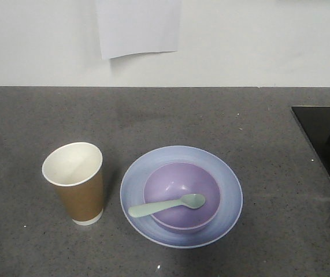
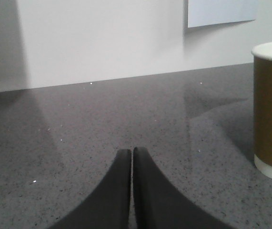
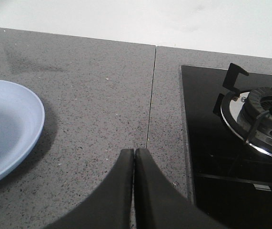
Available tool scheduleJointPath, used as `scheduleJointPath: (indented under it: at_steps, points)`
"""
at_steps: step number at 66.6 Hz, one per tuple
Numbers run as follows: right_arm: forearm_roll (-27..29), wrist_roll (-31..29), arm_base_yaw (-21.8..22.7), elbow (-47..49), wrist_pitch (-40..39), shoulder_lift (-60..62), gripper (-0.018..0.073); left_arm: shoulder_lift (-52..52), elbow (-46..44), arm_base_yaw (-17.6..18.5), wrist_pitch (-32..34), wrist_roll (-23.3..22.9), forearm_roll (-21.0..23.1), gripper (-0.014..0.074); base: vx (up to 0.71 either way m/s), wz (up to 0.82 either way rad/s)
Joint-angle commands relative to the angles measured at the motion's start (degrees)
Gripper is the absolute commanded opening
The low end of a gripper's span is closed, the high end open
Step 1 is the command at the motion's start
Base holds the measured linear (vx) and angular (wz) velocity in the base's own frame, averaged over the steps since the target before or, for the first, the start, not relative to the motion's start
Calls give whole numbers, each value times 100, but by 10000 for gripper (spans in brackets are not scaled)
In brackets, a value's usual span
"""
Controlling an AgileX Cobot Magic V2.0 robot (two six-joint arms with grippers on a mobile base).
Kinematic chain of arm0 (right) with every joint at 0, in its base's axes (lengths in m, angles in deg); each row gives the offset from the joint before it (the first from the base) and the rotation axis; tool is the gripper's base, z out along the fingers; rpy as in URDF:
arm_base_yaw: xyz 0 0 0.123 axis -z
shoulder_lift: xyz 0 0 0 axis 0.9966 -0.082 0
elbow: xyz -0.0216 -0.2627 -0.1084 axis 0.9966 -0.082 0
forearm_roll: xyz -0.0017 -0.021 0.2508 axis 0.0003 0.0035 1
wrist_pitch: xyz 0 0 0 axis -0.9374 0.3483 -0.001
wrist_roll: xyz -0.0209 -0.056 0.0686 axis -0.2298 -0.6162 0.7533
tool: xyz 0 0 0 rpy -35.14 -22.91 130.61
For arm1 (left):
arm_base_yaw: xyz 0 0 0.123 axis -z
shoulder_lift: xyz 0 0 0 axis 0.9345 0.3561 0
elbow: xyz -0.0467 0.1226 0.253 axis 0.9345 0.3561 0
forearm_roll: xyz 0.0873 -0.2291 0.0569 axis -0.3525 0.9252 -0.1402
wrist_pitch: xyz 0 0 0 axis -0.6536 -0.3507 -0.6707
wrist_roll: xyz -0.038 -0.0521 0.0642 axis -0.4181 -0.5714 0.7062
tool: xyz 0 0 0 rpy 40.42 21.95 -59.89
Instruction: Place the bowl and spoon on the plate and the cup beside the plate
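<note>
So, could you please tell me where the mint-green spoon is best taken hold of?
Probably by its handle end, coming from above. The mint-green spoon lies across the purple bowl with its scoop inside, and the handle juts out past the bowl's rim over the plate, leaving room for fingers either side.

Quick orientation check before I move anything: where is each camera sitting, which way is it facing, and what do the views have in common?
Exterior front: high, looking down at the counter toward the wall; cup left of plate, bowl and spoon on it; no robot parts.
Left wrist: low over the counter, facing the wall; shut left gripper at bottom, cup at right.
Right wrist: low, facing the wall; shut right gripper, plate left, stove right.
Shared: cup with left wrist, plate with right.
</note>
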State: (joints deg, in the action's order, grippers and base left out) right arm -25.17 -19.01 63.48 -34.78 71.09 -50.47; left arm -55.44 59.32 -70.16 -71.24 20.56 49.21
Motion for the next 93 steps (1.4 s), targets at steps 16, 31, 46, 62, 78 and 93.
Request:
scheduleJointPath:
  at_steps: [16,31,46,62,78,93]
  points:
    - [-193,-16,28,154,-289,-49,-6,-55,174,-9,233,-43,15,-7,0,0]
    - [-193,-16,28,154,-289,-49,-6,-55,174,-9,233,-43,15,-7,0,0]
    - [-193,-16,28,154,-289,-49,-6,-55,174,-9,233,-43,15,-7,0,0]
    - [-193,-16,28,154,-289,-49,-6,-55,174,-9,233,-43,15,-7,0,0]
    - [-155,-139,28,154,-103,-49,-6,-55,174,-9,233,-43,15,-7,0,0]
    - [1517,-1559,35,154,181,-49,-6,-55,174,-9,233,-43,15,-7,0,0]
